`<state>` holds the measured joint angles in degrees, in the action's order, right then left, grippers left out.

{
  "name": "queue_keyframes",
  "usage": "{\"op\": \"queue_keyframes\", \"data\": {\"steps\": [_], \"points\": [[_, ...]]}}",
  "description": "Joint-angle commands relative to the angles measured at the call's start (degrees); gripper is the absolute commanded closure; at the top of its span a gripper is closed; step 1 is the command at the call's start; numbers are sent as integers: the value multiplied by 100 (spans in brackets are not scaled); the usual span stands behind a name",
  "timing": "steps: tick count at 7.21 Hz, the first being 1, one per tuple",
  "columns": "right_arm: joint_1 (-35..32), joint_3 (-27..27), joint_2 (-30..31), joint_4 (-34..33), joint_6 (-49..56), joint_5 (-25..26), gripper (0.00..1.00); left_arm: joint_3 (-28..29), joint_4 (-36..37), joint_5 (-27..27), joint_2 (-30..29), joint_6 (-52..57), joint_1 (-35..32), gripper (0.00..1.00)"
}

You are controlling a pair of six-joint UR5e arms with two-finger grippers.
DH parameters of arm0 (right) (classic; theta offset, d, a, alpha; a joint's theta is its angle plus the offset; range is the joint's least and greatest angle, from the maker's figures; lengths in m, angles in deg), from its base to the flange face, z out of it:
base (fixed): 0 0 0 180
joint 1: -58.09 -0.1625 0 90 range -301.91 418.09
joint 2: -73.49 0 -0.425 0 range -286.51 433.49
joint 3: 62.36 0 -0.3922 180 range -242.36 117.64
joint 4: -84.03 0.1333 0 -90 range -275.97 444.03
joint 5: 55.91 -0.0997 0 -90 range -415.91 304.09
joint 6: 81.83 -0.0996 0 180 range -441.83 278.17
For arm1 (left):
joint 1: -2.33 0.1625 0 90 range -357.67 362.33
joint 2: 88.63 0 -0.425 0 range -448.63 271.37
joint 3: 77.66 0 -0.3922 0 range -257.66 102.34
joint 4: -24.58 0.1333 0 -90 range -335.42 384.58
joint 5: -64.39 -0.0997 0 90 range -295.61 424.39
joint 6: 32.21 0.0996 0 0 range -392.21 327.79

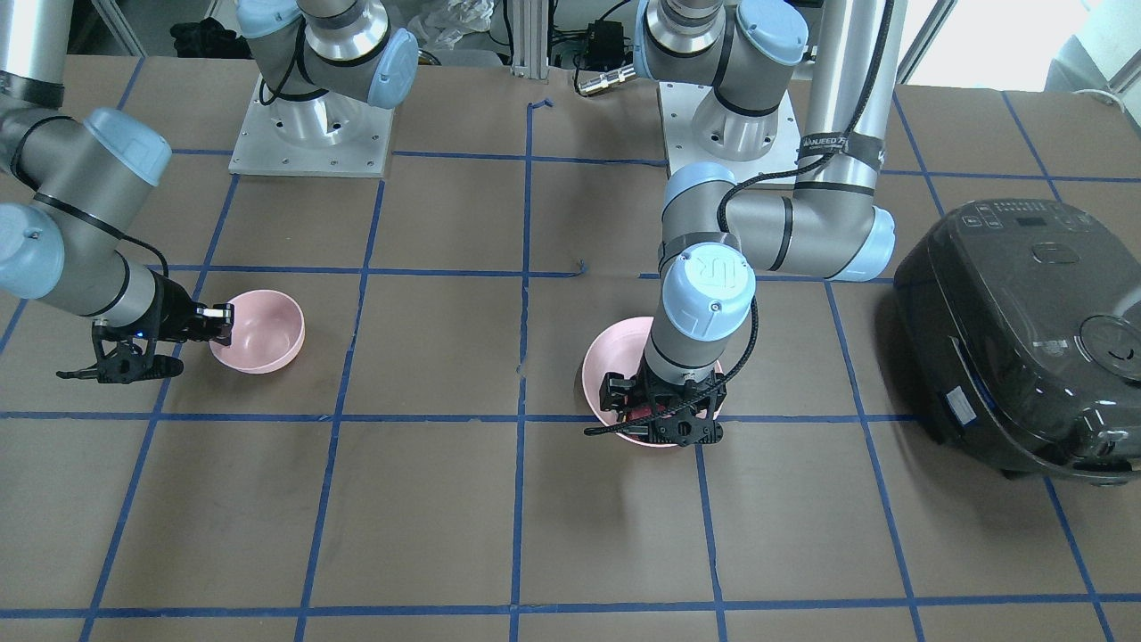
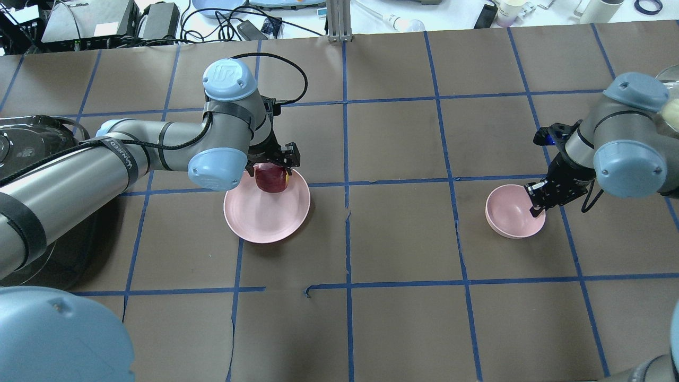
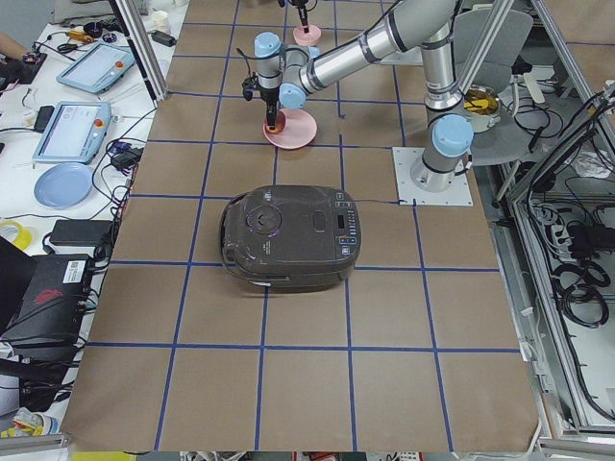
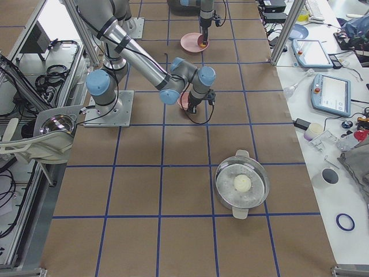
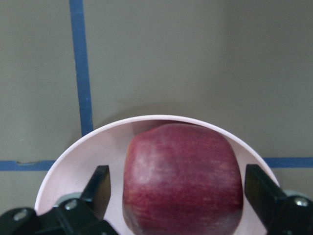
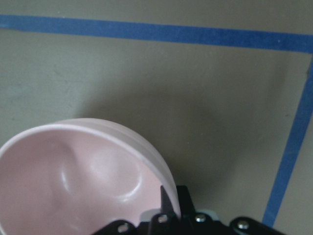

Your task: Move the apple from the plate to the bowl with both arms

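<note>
Apple risk: the apple (image 2: 269, 178) sits at the plate's far edge, not its middle. If I close off-centre, I judge it could roll out over the rim or squirt from between my pads.
Plate risk: a fingertip dragging on the plate (image 2: 265, 223) could tip or slide it (the dish is shallow and looks light).
Bowl risk: too hard a pull on the rim could tilt the bowl (image 2: 509, 212).
Left gripper (image 5: 178, 183): open wide, straddling the apple. Pink shows between the fruit and one of my fingers (image 5: 100, 188). Nothing is held.
Right gripper (image 2: 534, 204): appears pinched on the bowl's near rim, one finger inside and one outside.
Apple location: resting on the plate, well apart from the bowl.
</note>
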<state>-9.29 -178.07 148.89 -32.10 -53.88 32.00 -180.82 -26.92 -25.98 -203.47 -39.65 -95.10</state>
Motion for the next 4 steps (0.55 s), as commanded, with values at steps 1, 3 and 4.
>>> {"op": "queue_keyframes", "data": {"steps": [1, 3, 4], "points": [[-116, 170, 71, 55, -131, -342, 100, 24, 9, 11, 23, -20, 4, 44], [-991, 539, 194, 433, -1101, -493, 100, 51, -131, -68, 260, 59, 74, 54], [-1405, 550, 125, 373, -1499, -746, 100, 68, -218, -86, 348, 59, 109, 63]]}}
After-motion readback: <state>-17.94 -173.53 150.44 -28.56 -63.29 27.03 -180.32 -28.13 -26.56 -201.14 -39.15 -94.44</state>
